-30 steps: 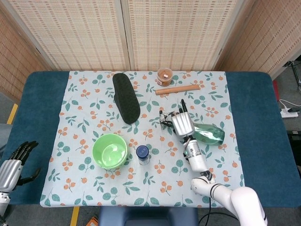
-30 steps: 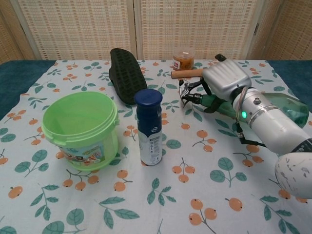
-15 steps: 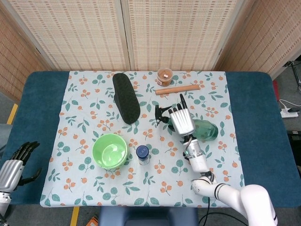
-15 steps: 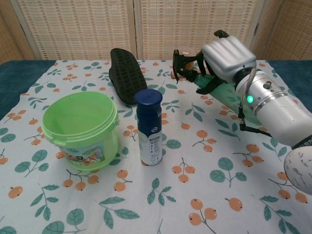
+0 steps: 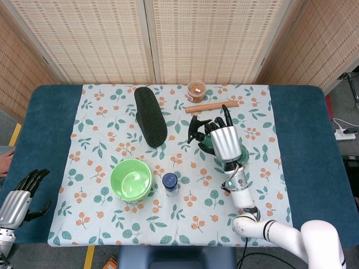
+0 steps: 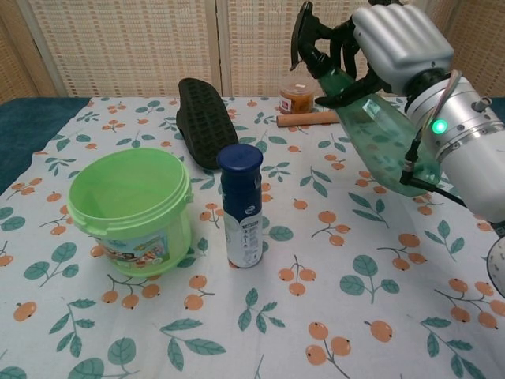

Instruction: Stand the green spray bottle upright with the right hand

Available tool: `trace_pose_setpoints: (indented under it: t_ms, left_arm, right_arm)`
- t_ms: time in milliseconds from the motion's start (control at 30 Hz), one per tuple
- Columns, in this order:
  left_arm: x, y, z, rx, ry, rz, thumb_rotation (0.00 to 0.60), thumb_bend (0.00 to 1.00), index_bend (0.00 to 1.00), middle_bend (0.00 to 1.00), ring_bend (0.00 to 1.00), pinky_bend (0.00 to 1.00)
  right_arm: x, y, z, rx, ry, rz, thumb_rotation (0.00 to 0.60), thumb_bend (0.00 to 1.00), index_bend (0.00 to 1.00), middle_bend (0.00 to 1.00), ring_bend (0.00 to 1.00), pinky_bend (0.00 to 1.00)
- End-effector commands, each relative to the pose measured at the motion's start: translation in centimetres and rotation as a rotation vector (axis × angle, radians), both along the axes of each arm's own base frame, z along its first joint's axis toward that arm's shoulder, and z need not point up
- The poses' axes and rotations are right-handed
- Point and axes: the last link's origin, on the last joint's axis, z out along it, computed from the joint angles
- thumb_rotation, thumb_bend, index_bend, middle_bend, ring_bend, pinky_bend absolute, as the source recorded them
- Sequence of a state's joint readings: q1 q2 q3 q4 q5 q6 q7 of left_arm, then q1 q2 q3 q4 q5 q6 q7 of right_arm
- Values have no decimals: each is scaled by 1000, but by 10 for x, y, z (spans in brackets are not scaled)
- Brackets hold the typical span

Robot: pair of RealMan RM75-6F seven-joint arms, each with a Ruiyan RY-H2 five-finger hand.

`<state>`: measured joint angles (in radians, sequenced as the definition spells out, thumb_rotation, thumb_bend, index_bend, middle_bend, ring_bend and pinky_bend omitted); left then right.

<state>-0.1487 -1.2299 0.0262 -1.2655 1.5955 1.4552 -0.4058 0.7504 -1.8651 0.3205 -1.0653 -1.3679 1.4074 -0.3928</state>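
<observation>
- Chest view: we are gripping the green spray bottle (image 6: 371, 126) near its neck with our right robot hand (image 6: 398, 39), and it is tilting above the worktop (image 6: 331, 332).
- Its black nozzle (image 6: 304, 35) is pointing up and left.
- Our left robot hand (image 5: 17, 202) is hanging beside the worktop, holding nothing, fingers loosely apart.

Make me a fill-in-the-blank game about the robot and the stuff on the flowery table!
1. The right hand holds the green spray bottle, which is tilted with its black nozzle pointing up and to the ____.
2. The bucket next to the blue-capped bottle is colored ____.
3. The wooden stick lies just in front of a small jar with an ____ lid.
4. The left hand holds ____.

Missing words: left; green; orange; nothing
</observation>
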Motion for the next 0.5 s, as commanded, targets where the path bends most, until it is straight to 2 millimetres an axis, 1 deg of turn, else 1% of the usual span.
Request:
trace_pose_setpoints:
  t_ms: [33,200,333,500]
  left_arm:
    - [0,0,-1,0,1,-2,600,333,99,69,0,142]
    - [0,0,-1,-2,2,-2,600,333,93,69,0,142]
    - [0,0,-3,-5,3,-2,600,332,91,70,0,142]
    - [0,1,-4,-4,4,-3,600,332,90,70,0,142]
  right_arm:
    - [1,3,5,-10,-63,22,600,174,875,674,376,80]
    - [1,4,10,-21,-175,83,600,175,875,674,376,80]
    - [-5,3,11,-12,-285,124,600,175,873,674,376,80]
    - [-17,1,15,69,-543,204,600,176,857,674,376,80]
